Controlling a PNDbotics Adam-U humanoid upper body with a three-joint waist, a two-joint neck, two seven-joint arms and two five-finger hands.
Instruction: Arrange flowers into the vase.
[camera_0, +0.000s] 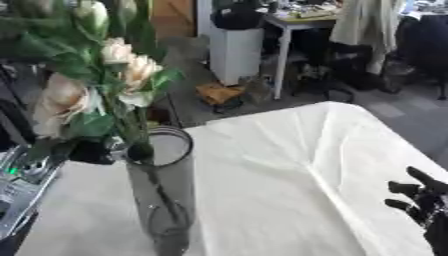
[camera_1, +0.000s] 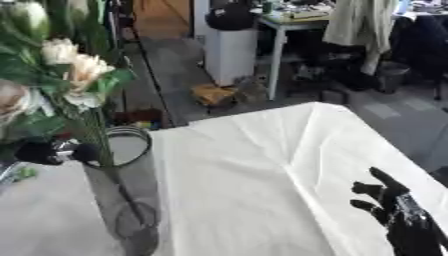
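At the left, cream flowers stood with their stems down inside a smoky glass vase near the desk's left edge. The left hand was at the stems by the rim; I couldn't tell its fingers. A creased white cloth covered the desk. Beyond lay a cluttered room with a white table. At the near right, the right hand rested with fingers spread.
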